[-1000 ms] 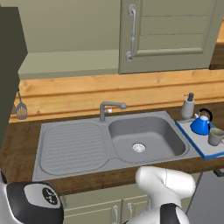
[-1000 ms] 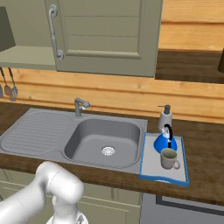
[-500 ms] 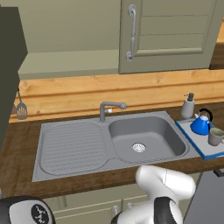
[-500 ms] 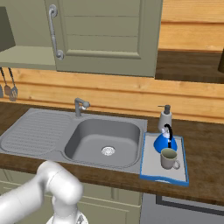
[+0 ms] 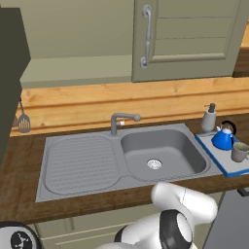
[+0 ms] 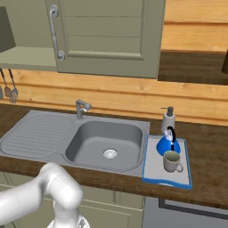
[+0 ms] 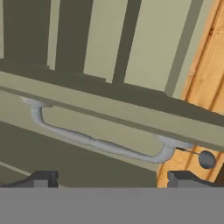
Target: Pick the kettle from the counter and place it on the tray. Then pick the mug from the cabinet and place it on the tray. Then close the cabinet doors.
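Cabinet door, left, standing ajar: its silver bar handle (image 7: pixel 98 144) lies crosswise just ahead of the open, empty pincer (image 7: pixel 111 179), long axis spanning the gap between the tips; kettle (image 6: pixel 168 143) and mug (image 6: pixel 172 161) already sit on the tray (image 6: pixel 153 171).

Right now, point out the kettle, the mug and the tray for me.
kettle (image 6: pixel 168 145), right base view, on its blue body.
mug (image 6: pixel 170 161), right base view, on its grey side wall.
tray (image 6: pixel 153 163), right base view, on its bare pale surface.
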Motion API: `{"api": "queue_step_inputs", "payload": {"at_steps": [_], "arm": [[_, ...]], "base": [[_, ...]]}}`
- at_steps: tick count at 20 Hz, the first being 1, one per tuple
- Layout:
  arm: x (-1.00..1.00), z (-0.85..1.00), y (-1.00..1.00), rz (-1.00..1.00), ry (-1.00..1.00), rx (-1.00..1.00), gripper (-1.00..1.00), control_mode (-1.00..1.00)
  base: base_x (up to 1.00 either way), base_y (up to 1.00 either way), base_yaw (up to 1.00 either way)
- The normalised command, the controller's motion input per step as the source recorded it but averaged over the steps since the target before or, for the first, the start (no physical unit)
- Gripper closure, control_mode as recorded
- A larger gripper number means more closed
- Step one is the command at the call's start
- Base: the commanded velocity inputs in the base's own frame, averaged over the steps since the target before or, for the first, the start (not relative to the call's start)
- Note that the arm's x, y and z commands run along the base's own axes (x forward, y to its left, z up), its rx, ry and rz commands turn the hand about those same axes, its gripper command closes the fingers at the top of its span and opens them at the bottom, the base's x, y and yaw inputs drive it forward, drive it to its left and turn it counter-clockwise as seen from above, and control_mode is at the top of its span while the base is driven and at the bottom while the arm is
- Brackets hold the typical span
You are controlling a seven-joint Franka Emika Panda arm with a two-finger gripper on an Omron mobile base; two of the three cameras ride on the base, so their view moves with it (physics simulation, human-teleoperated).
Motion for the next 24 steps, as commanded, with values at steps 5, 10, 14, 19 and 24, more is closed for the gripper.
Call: {"api": "queue_step_inputs", "payload": {"at_steps": [5,10,14,19,24], "arm": [[-0.04,-0.44,0.37,-0.06,0.13,0.18,-1.0,-1.0],[0.01,-0.31,0.28,-0.07,0.13,0.23,-1.0,-1.0],[0.04,-0.38,0.27,-0.08,0.14,0.22,-1.0,-1.0],[0.02,-0.36,0.33,-0.09,0.12,0.21,-1.0,-1.0],[0.05,-0.25,0.33,-0.1,0.11,0.2,-1.0,-1.0]], "base": [[0.0,0.0,0.0],[0.0,0.0,0.0],[0.0,0.0,0.0],[0.0,0.0,0.0],[0.0,0.0,0.0]]}}
